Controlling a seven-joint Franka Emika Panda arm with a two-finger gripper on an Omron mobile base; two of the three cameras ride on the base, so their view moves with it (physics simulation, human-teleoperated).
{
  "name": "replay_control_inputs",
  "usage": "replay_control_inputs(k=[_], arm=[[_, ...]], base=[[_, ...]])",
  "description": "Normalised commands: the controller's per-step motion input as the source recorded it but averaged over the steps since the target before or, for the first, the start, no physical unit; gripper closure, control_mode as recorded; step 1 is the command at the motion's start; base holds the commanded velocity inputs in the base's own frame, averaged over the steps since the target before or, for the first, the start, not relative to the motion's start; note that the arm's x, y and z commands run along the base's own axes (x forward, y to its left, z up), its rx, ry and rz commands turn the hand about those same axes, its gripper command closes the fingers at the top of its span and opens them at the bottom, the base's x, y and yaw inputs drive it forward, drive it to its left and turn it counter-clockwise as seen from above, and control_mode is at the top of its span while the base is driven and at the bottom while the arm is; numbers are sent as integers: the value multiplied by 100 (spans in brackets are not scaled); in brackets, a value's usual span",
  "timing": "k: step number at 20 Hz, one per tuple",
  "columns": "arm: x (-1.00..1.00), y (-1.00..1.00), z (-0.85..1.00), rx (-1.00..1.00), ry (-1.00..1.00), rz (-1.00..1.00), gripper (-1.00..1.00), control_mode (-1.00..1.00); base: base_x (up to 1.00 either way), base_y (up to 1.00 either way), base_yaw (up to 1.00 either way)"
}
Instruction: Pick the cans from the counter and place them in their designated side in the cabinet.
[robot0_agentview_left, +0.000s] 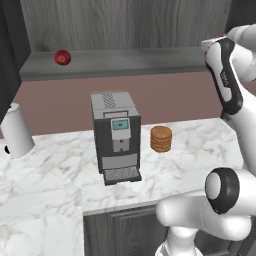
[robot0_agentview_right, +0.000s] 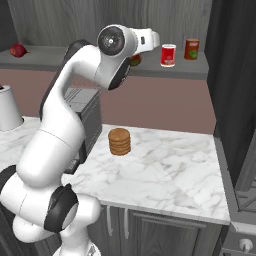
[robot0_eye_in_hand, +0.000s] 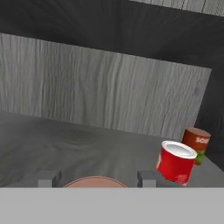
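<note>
Two cans stand on the right end of the cabinet's grey shelf board (robot0_agentview_right: 202, 69): a bright red can (robot0_agentview_right: 168, 55) (robot0_eye_in_hand: 176, 162) with a white rim, and a darker red-brown can (robot0_agentview_right: 191, 49) (robot0_eye_in_hand: 196, 143) with a green label behind it, by the dark side panel. My gripper (robot0_agentview_right: 138, 55) (robot0_eye_in_hand: 97, 178) hovers over the shelf just left of them. It is shut on a round reddish thing with a pinkish top (robot0_eye_in_hand: 95, 182), can-like, which sits between the fingertips (robot0_eye_in_hand: 48, 178). The arm hides most of that thing (robot0_agentview_right: 135, 60) in the right base view.
A red ball (robot0_agentview_left: 62, 57) (robot0_agentview_right: 18, 50) lies at the shelf's left end. On the marble counter (robot0_agentview_left: 200, 145) stand a grey coffee machine (robot0_agentview_left: 116, 135), a stack of tan discs (robot0_agentview_left: 161, 139) (robot0_agentview_right: 119, 141) and a white roll (robot0_agentview_left: 17, 130).
</note>
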Motion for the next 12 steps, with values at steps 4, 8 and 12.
replay_control_inputs(k=[4, 8, 12], arm=[[39, -16, 0, -2, 1, 0, 100, -100], [45, -9, 0, -1, 4, 0, 100, -100], [41, -7, 0, -1, 2, 0, 100, -100]], base=[[0, 0, 0], [0, 0, 0], [0, 0, 0]])
